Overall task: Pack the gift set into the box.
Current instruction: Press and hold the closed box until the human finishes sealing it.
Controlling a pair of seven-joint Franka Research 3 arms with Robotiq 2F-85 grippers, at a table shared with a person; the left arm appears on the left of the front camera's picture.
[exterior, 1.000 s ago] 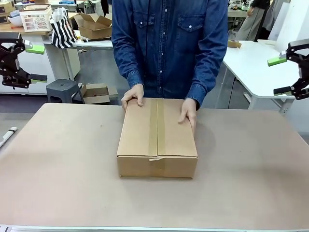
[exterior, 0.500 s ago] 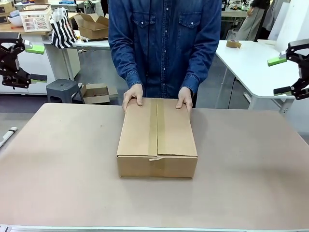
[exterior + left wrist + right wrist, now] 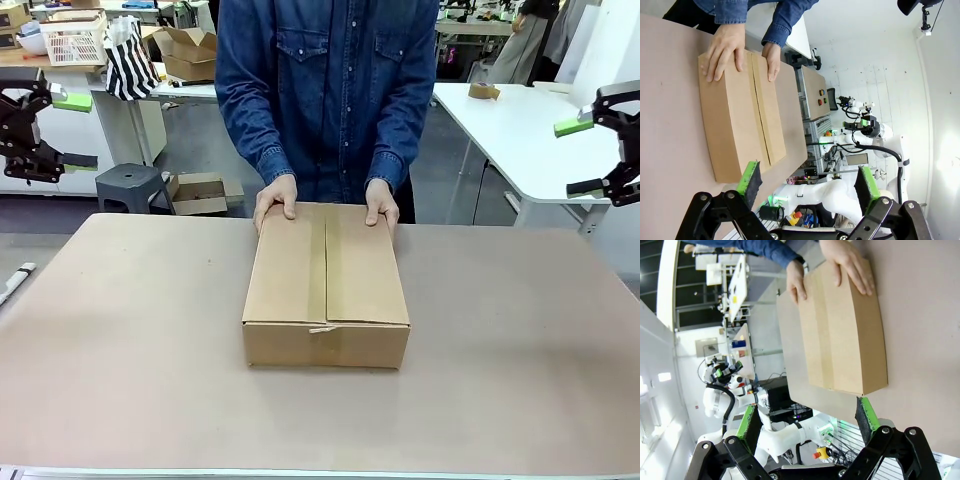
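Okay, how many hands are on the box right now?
2: one hand on the box's far corner on the robot's left, the other hand on the far corner opposite.

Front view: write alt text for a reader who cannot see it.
A closed brown cardboard box sits on the table, a person in denim resting both hands on its far edge. The left gripper and right gripper hang open at the picture's sides, away from it.

There is one near table (image 3: 120, 330), one cardboard box (image 3: 325, 275) on it, two hands of one person, a hand (image 3: 277, 197) and a second hand (image 3: 381, 203), two pincers, the left pincer (image 3: 78, 130) and the right pincer (image 3: 578, 157), one grey stool (image 3: 133, 185) and one striped bag (image 3: 130, 65).
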